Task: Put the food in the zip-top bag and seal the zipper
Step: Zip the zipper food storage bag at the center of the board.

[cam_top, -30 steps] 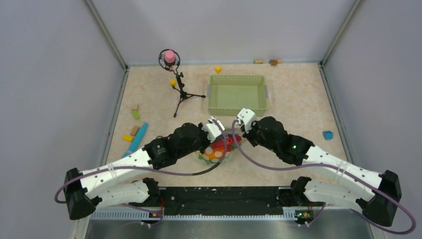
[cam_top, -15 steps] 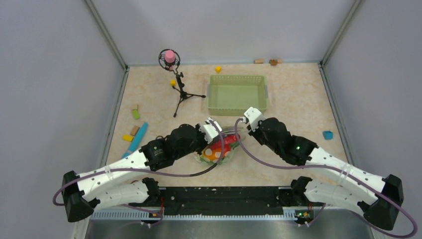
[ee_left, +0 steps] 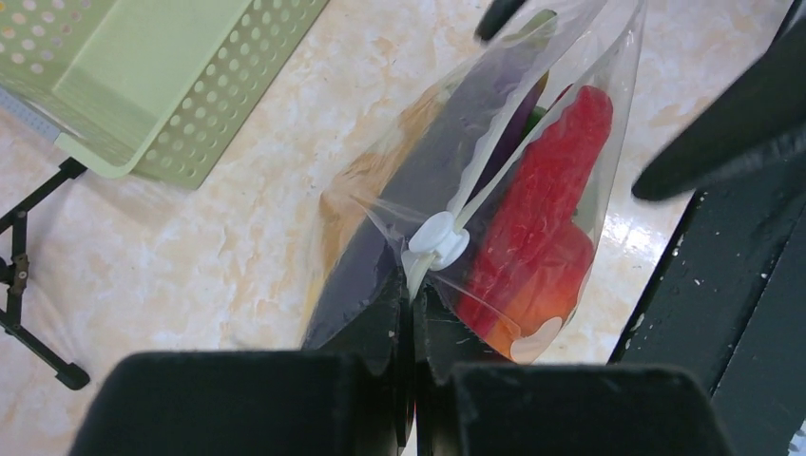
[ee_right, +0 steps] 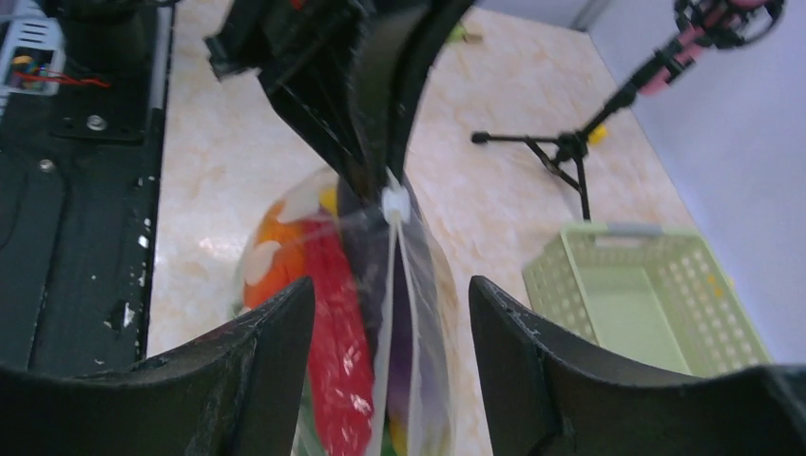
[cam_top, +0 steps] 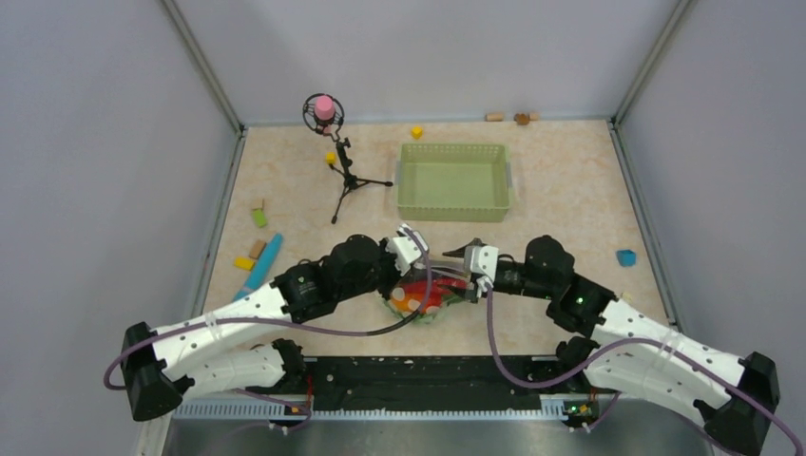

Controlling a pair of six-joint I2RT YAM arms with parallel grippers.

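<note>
The zip-top bag (cam_top: 425, 294) sits between the two arms, holding the food: a red chili (ee_left: 544, 214), a dark purple eggplant (ee_left: 418, 185) and an orange piece (ee_left: 527, 304). The whitish zipper (ee_right: 391, 285) runs along the bag's top edge, with a white slider (ee_left: 438, 239) at its left end. My left gripper (ee_left: 412, 287) is shut on that end of the bag's mouth, just behind the slider. My right gripper (ee_right: 390, 318) is open, one finger on each side of the bag's mouth, not touching it. From above, the right gripper (cam_top: 459, 274) is at the bag's right end.
A green mesh basket (cam_top: 454, 180) stands just behind the bag. A small black tripod (cam_top: 348, 177) with a pink top is at the back left. Coloured blocks lie at the left (cam_top: 257, 249), the back wall (cam_top: 416, 132) and the far right (cam_top: 624, 257).
My right gripper has opened and swung from behind the bag round to its right end, now straddling the mouth. The left gripper has stayed shut on the bag.
</note>
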